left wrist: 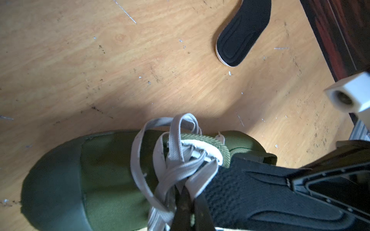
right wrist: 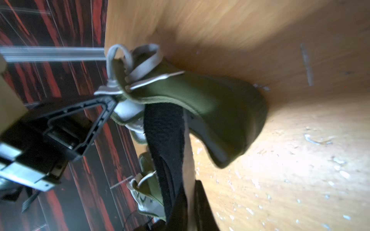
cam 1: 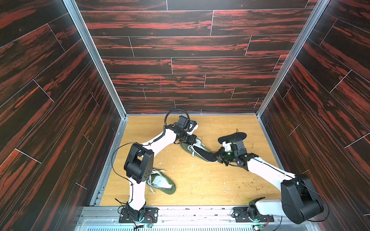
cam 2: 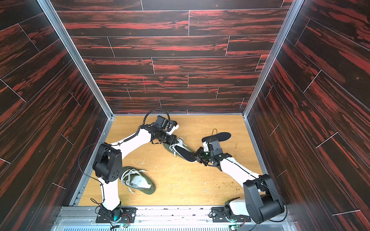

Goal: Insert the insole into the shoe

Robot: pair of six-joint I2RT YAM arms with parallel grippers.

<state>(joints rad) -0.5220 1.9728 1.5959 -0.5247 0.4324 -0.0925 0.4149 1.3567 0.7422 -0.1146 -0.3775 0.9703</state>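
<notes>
A light wooden tabletop [cam 1: 200, 180], walled on three sides by dark red wood-grain panels [cam 1: 180, 60], has open room across its middle. The left gripper [cam 1: 189, 141], arm stretched to the far centre, pinches the laced tongue of an olive-green canvas shoe [cam 1: 184, 147]; the right gripper [cam 1: 217, 158], reaching inward, clamps the heel end of a black foam insole [cam 1: 202, 153] whose front sits inside that shoe

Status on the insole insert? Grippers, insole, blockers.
Left gripper shut on the shoe at its tongue. Right gripper shut on the insole: far end in the shoe mouth, held end out. Laces loose around the opening.
</notes>
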